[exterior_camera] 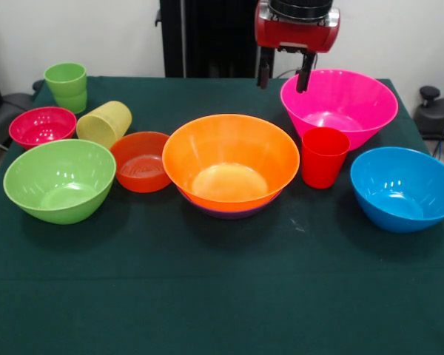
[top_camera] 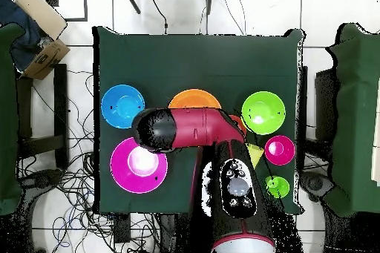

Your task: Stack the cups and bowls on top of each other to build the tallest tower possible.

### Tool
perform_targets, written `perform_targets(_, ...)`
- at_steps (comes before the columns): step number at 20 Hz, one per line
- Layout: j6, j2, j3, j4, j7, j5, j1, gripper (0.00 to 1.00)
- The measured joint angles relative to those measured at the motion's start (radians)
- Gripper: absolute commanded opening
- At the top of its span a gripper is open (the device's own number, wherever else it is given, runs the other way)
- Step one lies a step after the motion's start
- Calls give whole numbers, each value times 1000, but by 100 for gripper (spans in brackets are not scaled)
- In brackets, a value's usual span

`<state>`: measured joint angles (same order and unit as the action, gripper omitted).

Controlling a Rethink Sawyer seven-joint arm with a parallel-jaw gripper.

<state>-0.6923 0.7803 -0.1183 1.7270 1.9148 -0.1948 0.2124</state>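
Note:
My gripper (exterior_camera: pixel 283 77) hangs open and empty high above the gap between the orange and pink bowls (exterior_camera: pixel 340 103). The orange bowl (exterior_camera: pixel 231 159) sits nested in the purple bowl (exterior_camera: pixel 229 213), of which only the rim shows, at the table's middle. The red cup (exterior_camera: pixel 324 157) stands upright between the orange and blue bowls. The blue bowl (exterior_camera: pixel 403 186) is at the right. The lime-green bowl (exterior_camera: pixel 59 180), small red-orange bowl (exterior_camera: pixel 140 161), small magenta bowl (exterior_camera: pixel 42 126), tipped-over yellow cup (exterior_camera: pixel 103 123) and upright green cup (exterior_camera: pixel 66 85) are at the left.
In the overhead view my arm (top_camera: pixel 193 127) covers part of the orange bowl (top_camera: pixel 194 100) and reaches toward the pink bowl (top_camera: pixel 139 165). The dark green tablecloth (exterior_camera: pixel 222 296) is bare at the front. Chairs stand at both sides of the table.

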Motion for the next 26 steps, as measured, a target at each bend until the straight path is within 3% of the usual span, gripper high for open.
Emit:
perform_targets(15,147,-31,18,57,0,0,-1,100)
perform_targets(26,161,-75,61,67,0,1,-33,100)
